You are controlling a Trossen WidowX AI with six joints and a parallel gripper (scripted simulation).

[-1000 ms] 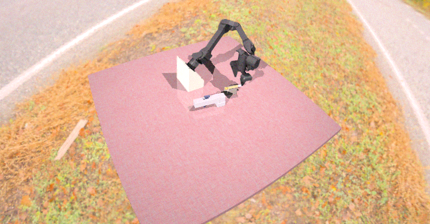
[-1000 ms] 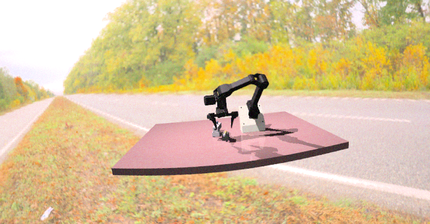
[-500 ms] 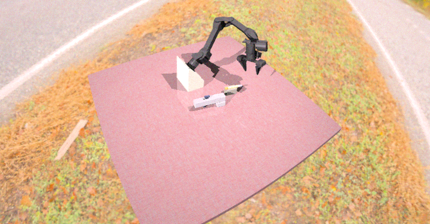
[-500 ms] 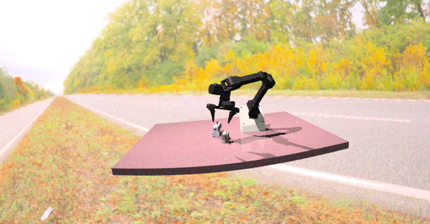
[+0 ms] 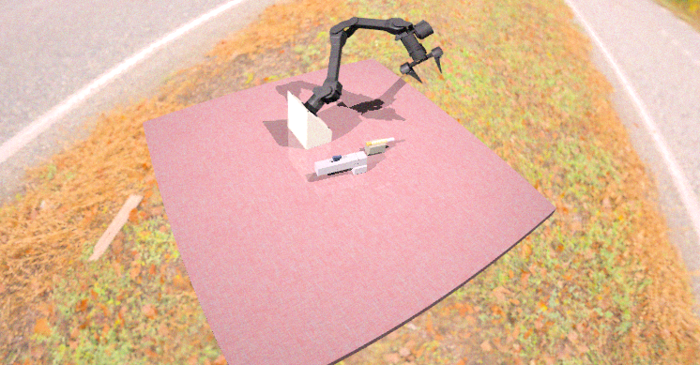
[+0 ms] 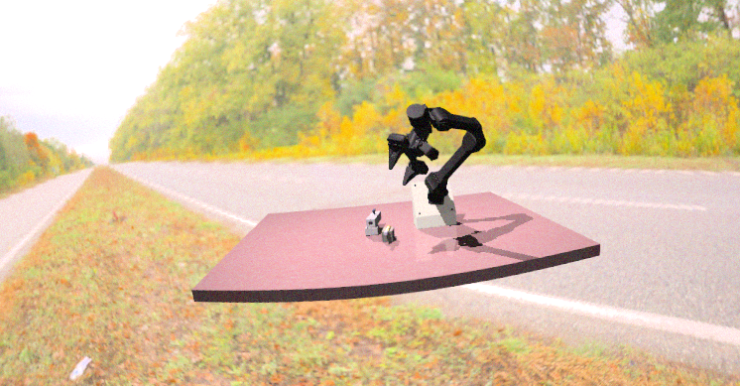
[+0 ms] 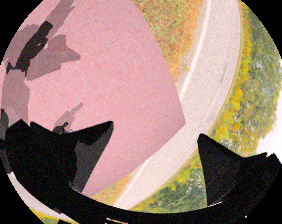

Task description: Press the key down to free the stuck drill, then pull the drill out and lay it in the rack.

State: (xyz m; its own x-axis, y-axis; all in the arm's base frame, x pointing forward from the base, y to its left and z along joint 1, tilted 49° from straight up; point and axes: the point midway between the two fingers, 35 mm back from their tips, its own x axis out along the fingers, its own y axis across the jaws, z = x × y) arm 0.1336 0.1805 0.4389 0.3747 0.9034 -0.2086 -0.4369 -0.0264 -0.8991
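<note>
A white-grey block-shaped tool holder stands on the table, with a small dark blue key on its top. Close to its end is a small beige rack. The drill, yellow with a pale shank, lies along the rack's top, its shank sticking out past the far end. Whether it is fully seated is too small to tell. My gripper is wide open and empty, raised high, away from the drill and holder. The wrist view shows only a small part of these things, just above the left finger.
The pink table carries the arm's cream base block, close beside the holder and rack. In the top view the gripper is near the table's far right edge. The arm's shadow falls beside the base.
</note>
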